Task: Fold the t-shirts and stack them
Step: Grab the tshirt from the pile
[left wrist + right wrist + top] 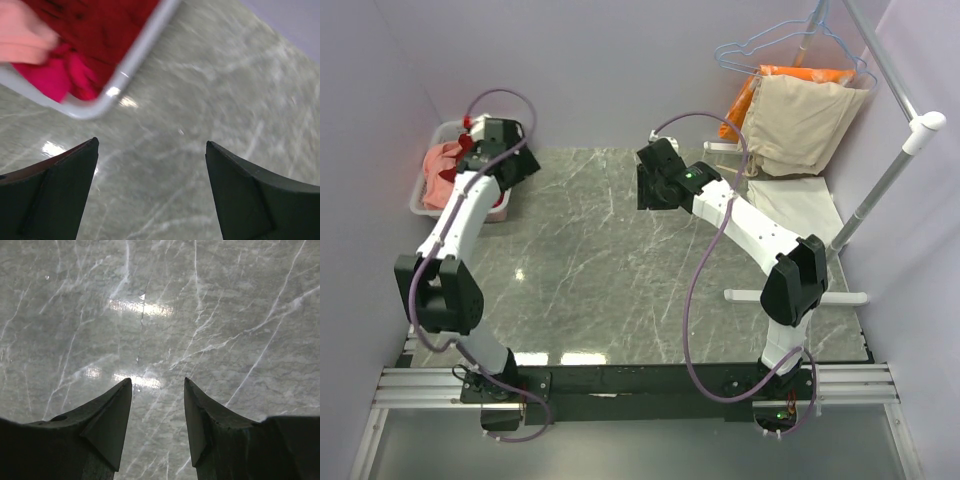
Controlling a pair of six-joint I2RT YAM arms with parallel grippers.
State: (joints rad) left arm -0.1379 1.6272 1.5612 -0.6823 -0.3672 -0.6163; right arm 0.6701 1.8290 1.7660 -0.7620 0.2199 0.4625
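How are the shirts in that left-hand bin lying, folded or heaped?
Heaped, unfolded: the t-shirts lie crumpled in the bin, pink over red; the left wrist view shows rumpled cloth too.

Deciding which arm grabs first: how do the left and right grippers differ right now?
The left gripper is spread wide; the right gripper is open more narrowly. The left gripper hangs beside a corner of the bin holding the shirts; the right gripper is over bare table. Both are empty.

White tubular arm links (pixel 460 215), black joint housings (pixel 795 280), looped purple cables (pixel 686 320), dark wedge-shaped claw fingers (pixel 107 420), small green light (pixel 691 177).
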